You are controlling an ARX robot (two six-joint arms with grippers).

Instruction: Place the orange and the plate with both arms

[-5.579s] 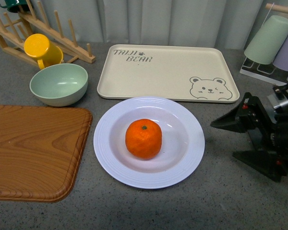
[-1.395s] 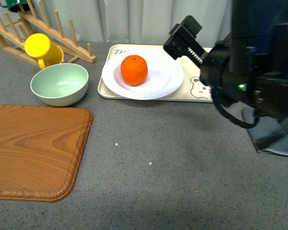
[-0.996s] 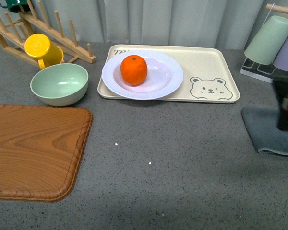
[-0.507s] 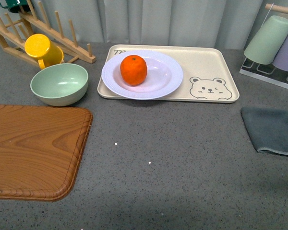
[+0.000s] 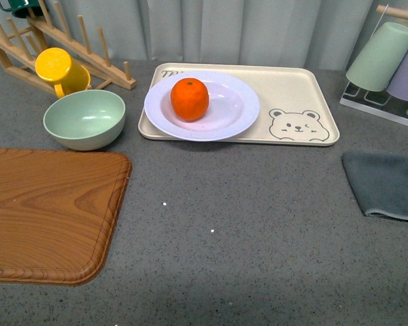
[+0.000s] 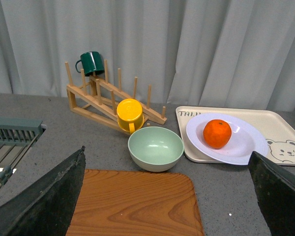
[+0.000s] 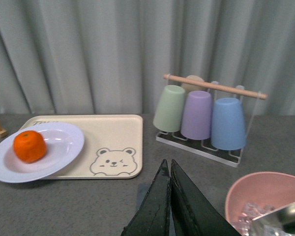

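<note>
The orange sits in the white plate, which rests on the left part of the beige bear tray. Both also show in the left wrist view, the orange on the plate, and in the right wrist view, the orange on the plate. Neither arm shows in the front view. My left gripper is open and empty, raised above the wooden board. My right gripper is shut and empty, held back from the tray.
A pale green bowl and a yellow mug on a wooden rack stand at the back left. A wooden board lies at the left, a grey cloth at the right. Hanging cups and a pink bowl stand further right.
The plate with the orange went from the table's middle onto the bear tray. My right arm then drew back out of the front view. Nothing on the table has moved in the last half second.
</note>
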